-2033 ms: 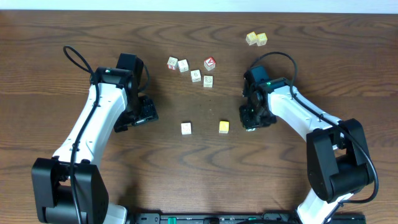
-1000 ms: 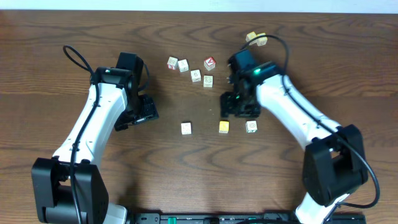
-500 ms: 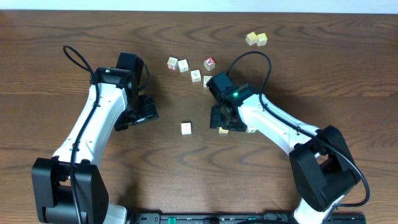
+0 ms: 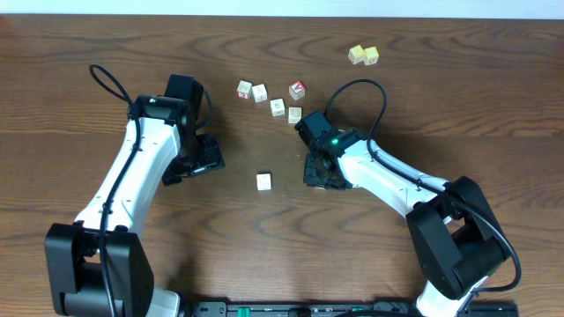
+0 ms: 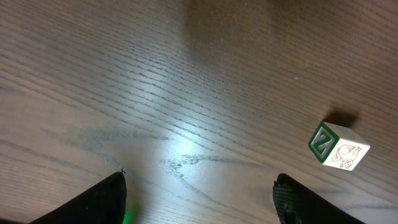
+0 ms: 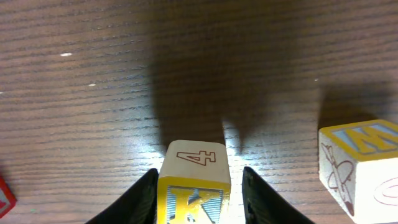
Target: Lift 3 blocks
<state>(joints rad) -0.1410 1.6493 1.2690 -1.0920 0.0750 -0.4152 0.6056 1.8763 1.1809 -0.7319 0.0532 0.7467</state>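
Over to the right arm (image 4: 388, 174): reaches in from the lower right of the overhead frame, slants up and left in one long line, and ends just right of centre with a green light on the wrist. Sets the right gripper (image 4: 319, 176) nose-down on the bench (image 4: 423, 97), directly over the yellow-faced block (image 6: 194, 183). From the wrist camera, shows that block at bottom centre, flat on the wood, with a red 4 on the upper face, a yellow letter on a blue ground on the yellow-framed face and dark fingers (image 6: 142, 198) close on either side. Looks pressed on the left, with a bright sliver on the right; cannot tell whether truly clamped or merely hugging. Catches a second block (image 6: 364, 163) at the right edge of the same view, yellow letter on a blue ground on top, near the fingers but apart from them. Hides it under the arm from overhead.

Across to the left arm (image 4: 132, 167): climbs from the lower left corner, bends at the elbow in the upper left and folds back down toward centre-left. Holds the left gripper (image 4: 205, 161) with jaws spread wide and nothing between them, only its fingertips (image 5: 99, 200) peeking in at the bottom of its wrist view. Finds the whitish block (image 4: 263, 181) alone just left of centre, between the two grippers and apart from both. Shows a green letter on its side face in the left wrist view.

Spots the cluster of cubes (image 4: 278, 106) above centre and the pale yellow pair (image 4: 363, 55) in the upper right, both apart from the grippers.
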